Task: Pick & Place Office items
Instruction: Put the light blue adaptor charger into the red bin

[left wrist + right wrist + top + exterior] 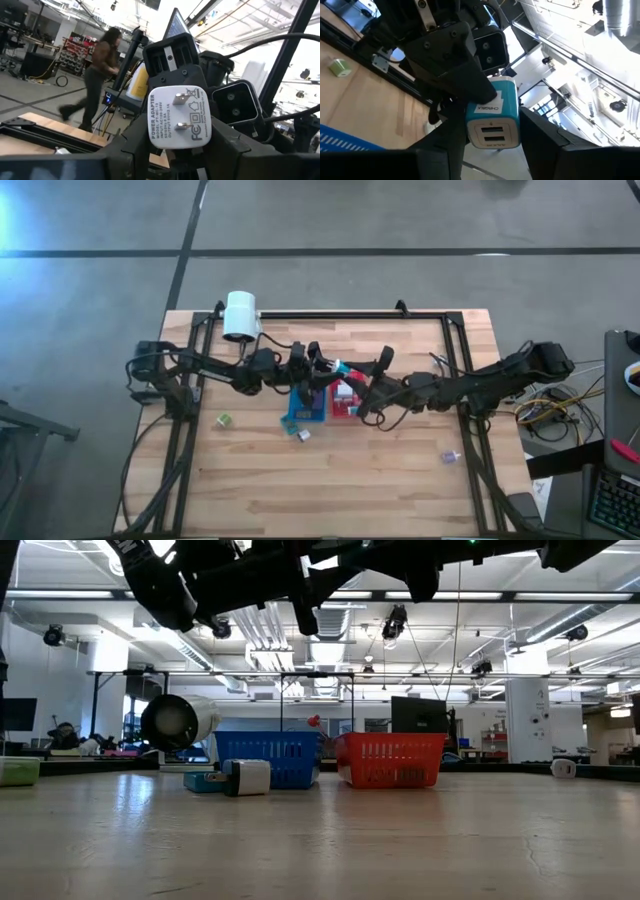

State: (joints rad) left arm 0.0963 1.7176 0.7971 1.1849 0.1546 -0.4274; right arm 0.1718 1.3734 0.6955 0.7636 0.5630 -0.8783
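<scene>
The white-and-teal charger [180,118] is held in the air between both grippers, above the blue basket [303,409] and red basket [343,402]. Its long axis lies across the table, prong face toward the left gripper [322,367], USB face toward the right gripper [362,372]. Both grippers hold it. Open table lies in front of the baskets.

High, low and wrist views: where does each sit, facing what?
High: overhead, straight down on the table; left hand and right hand meet above it.
Low: table height, level toward blue basket and red basket; arms overhead.
Left wrist: on that arm, facing the charger's prongs.
Right wrist: facing its USB ports.
Shared: both wrist views see the charger.
</scene>
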